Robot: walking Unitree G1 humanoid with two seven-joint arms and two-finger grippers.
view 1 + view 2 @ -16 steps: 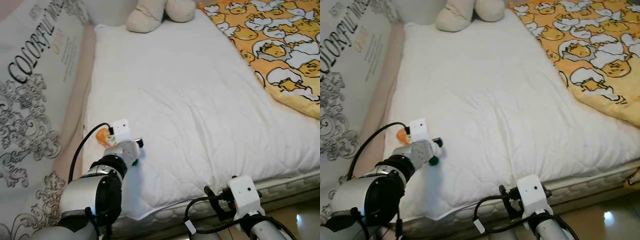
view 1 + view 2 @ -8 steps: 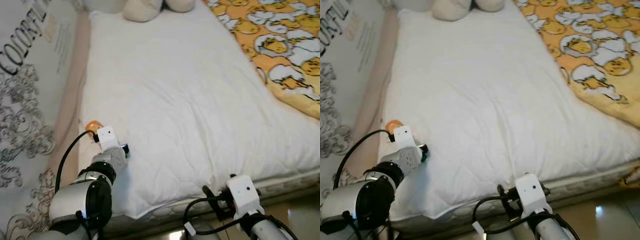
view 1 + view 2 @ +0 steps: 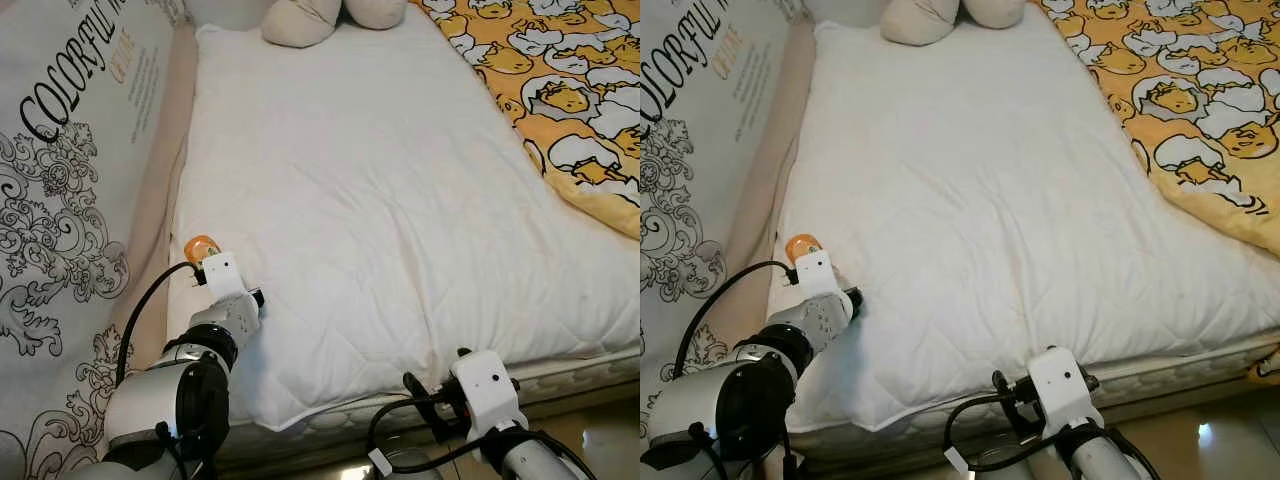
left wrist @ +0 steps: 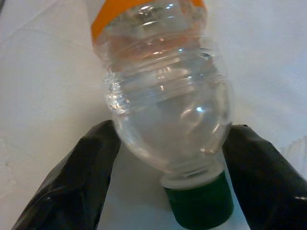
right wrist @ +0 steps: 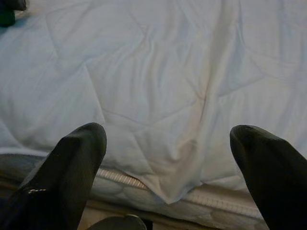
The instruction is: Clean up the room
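Left gripper: my left gripper point(image 4: 168, 158) sits at the near left edge of the white quilted bed cover point(image 3: 380, 200). Its two black fingers point(image 4: 76, 182) stand on either side of the rounded shoulder of a clear plastic bottle with an orange label and a green cap point(image 4: 168, 115). They look to be touching or almost touching the plastic. I cannot tell whether they are squeezing yet.

Bottle position: it lies on its side on the cover, close to the patterned wall panel point(image 3: 70, 180). Its cap points back toward the wrist and the orange band points away.

Handling: I judge it to be light and probably empty, with thin walls that dent under pressure. The smooth, curved shoulder could let it slip out toward the cap. A hold lower on the ribbed body would feel safer to me than one at the taper.

Right gripper: my right gripper point(image 5: 168, 158) hovers low at the foot of the bed. Its fingers are spread wide and hold nothing. It faces the cover's hanging corner and the mattress edge point(image 5: 211, 201).

Hard to make out: from the head camera, the left wrist and its white camera block point(image 3: 222, 275) cover most of the bottle, leaving an orange patch point(image 3: 198, 246). The bottle's base is cut off in the wrist view. I cannot see whether any liquid is inside.
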